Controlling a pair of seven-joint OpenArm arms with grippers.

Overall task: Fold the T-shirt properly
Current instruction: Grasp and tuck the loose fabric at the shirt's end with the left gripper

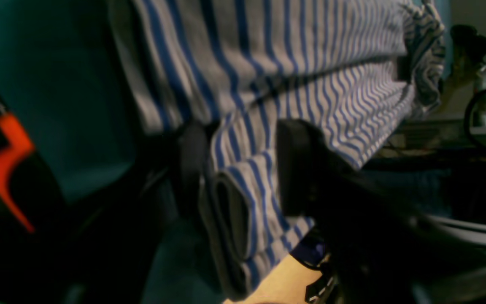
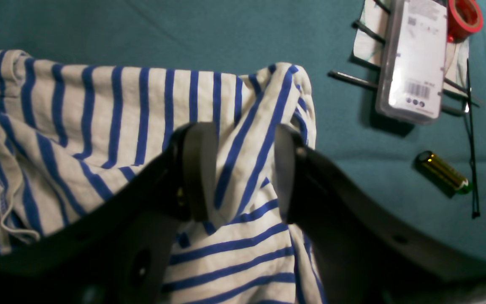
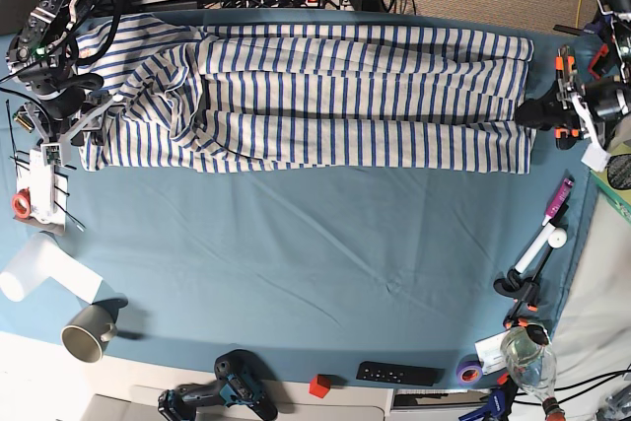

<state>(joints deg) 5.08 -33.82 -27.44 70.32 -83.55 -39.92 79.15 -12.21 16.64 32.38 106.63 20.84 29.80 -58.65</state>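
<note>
T-shirt (image 3: 325,96) lies spread lengthwise across the far part of the teal worktop (image 3: 296,244), folded into a long band, w/ one arm at each end. Right gripper (image 2: 241,169): both fingers (image 2: 196,169) hover above the striped cloth at the shirt's corner; the gap is empty and the cloth lies below the pads, so it's not holding the T-shirt. Beyond the fingers the cloth edge drops to bare worktop; to the side of the outer finger, well apart, lie a clear plastic package (image 2: 414,59), a red tape roll (image 2: 464,17), black cable ties (image 2: 471,139) and a brass-coloured battery (image 2: 441,173). Left gripper (image 1: 243,169): fingers (image 1: 293,169) are above a folded hem of the T-shirt (image 1: 243,198), nothing between the pads and cloth lying below them; rest of the shirt stretches away beyond the fingers. Pic is dark and blurred, but these fingers are part open, not clenched on the hem. In base view the left gripper (image 3: 552,110) is above the shirt's end edge, right gripper (image 3: 79,120) is at the opposite end near the sleeve. Near worktop edge: grey mug (image 3: 87,330), white roll (image 3: 44,268), cordless drill (image 3: 227,391).
</note>
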